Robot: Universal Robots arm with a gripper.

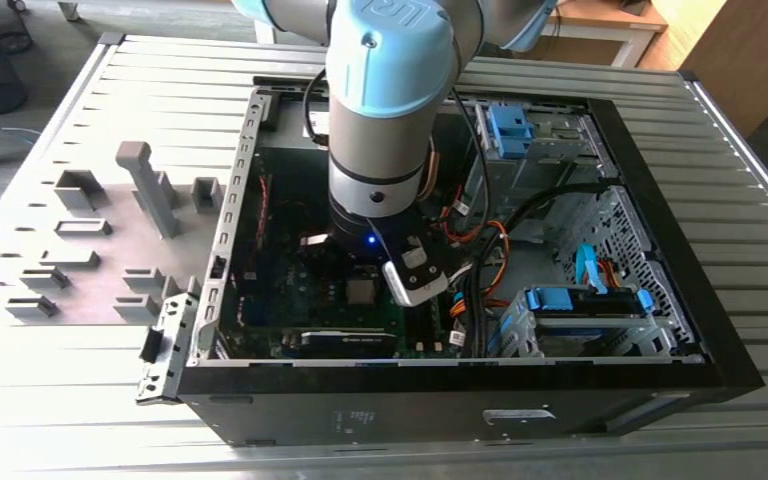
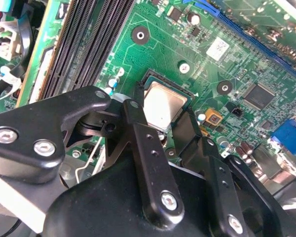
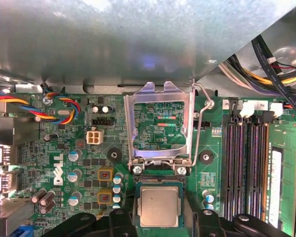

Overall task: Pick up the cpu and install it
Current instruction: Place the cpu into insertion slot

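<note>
The cpu, a small square chip with a silvery top, lies flat in the motherboard socket inside the open computer case. In the second wrist view the cpu sits between the black fingers. My gripper is right over it, part closed, with one finger against each side of the chip, gripping it. The socket's metal load plate is flipped up and its wire lever is released. In the exterior view the arm reaches straight down over the cpu.
Memory slots run beside the socket, and coloured cable bundles hang near the case wall. A drive cage with blue clips fills the exterior view's right. Grey plastic holder blocks stand on the slatted table left of the case.
</note>
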